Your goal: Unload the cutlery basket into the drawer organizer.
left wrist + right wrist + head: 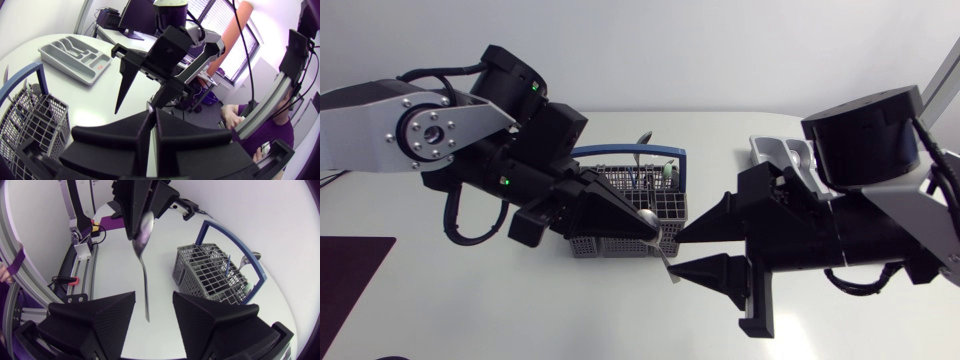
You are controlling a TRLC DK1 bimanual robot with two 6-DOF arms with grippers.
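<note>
My left gripper [645,230] is shut on the bowl end of a metal spoon [660,250], just in front of the grey wire cutlery basket [620,195] with its blue handle. The spoon's handle slants down into the gap between the fingers of my right gripper [678,254]. In the right wrist view the spoon [144,255] hangs from the left gripper [145,210] between my right gripper's [152,315] open fingers, with a gap on each side. The grey drawer organizer [772,155] lies behind my right arm, partly hidden. More cutlery [645,140] stands in the basket.
A dark mat [350,275] lies at the table's near left corner. In the left wrist view the organizer [75,55] sits on the white table beyond the basket [30,120]. My two arms crowd the middle of the table.
</note>
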